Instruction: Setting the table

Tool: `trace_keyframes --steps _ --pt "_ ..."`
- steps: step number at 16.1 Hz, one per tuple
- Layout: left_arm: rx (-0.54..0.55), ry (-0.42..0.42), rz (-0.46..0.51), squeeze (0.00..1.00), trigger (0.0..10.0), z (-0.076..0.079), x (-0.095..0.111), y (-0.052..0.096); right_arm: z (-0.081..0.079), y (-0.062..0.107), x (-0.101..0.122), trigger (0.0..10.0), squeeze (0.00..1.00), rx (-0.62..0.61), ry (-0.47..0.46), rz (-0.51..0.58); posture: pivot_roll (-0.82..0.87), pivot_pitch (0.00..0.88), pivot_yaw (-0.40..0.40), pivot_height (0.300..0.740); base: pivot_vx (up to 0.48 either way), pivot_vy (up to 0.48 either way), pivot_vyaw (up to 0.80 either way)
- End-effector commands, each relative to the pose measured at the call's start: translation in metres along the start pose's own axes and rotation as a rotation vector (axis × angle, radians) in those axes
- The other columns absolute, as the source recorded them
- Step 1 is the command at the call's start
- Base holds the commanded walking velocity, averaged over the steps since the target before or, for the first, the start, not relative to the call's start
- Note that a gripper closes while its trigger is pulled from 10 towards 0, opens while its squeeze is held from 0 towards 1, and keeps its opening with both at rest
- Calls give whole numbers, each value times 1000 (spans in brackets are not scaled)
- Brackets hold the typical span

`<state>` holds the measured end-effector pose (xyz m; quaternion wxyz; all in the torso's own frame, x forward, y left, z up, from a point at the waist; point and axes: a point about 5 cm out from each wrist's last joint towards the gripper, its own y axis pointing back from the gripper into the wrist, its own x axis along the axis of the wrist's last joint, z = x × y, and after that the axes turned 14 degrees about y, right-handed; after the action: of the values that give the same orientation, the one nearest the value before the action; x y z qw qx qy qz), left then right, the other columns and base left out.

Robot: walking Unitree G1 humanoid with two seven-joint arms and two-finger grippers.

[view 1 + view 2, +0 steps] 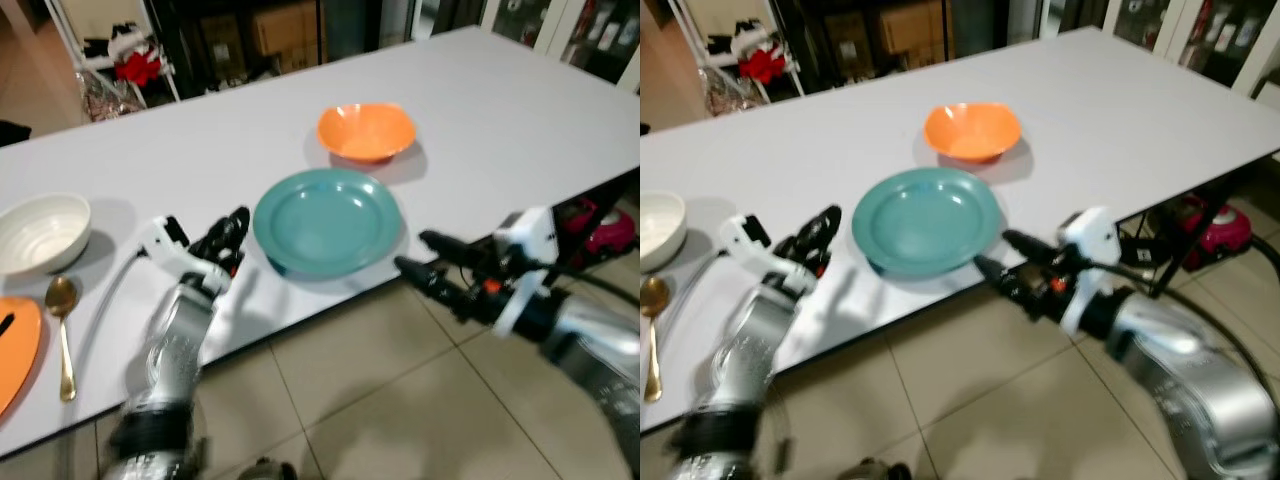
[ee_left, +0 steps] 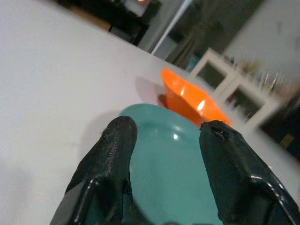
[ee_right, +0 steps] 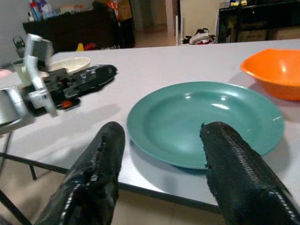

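- Lying near the front edge of the white table, the teal plate is empty, with the orange bowl just behind it.
- The left gripper hovers over the table just left of the plate, fingers spread wide and holding nothing.
- The right gripper sits off the table edge at the plate's right, fingers parted wide, also empty.
- Far left: a white bowl, a gold spoon and an orange plate.
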<state>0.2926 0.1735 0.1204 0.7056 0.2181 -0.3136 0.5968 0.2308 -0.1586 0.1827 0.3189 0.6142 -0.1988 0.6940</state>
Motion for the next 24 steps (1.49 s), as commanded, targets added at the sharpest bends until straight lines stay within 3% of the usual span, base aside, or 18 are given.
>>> trace_keyframes --steps 1,5,7,13,16,18,19,21,24 --pt "-20 -162 65 0 10000 13 15 13 -4 -5 -2 10000 1000 -34 11 1 -141 0 107 740 0 0 0" --pt "37 -329 44 0 10000 34 21 73 -17 -20 -7 10000 1000 -146 -7 18 -90 0 68 740 0 -179 0" --pt "84 -379 40 0 10000 41 16 88 -17 -25 -11 10000 1000 -193 -17 10 -66 0 52 740 0 -441 0" --pt "171 -453 14 0 10000 44 11 104 -13 -30 -25 10000 1000 -289 74 -101 -37 2 36 740 0 -480 0" --pt "197 -517 0 0 10000 41 11 101 -17 -33 -26 10000 1000 -259 41 -83 -33 3 43 740 0 -320 267" --pt "222 -507 -5 8 10000 38 11 98 -20 -33 -25 10000 1000 -262 24 -70 -43 2 59 740 0 0 800" --pt "199 -510 -12 1000 10000 39 10 99 -23 -33 -25 10000 1000 -252 14 -61 -44 3 67 740 0 0 800" --pt "158 -547 -21 1000 10000 43 10 97 -32 -34 -28 10000 1000 -207 7 -58 -38 3 76 740 0 0 800" --pt "150 -596 12 1000 10000 42 13 87 -32 -35 -30 10000 1000 -227 -8 -49 -25 8 72 740 0 0 800"
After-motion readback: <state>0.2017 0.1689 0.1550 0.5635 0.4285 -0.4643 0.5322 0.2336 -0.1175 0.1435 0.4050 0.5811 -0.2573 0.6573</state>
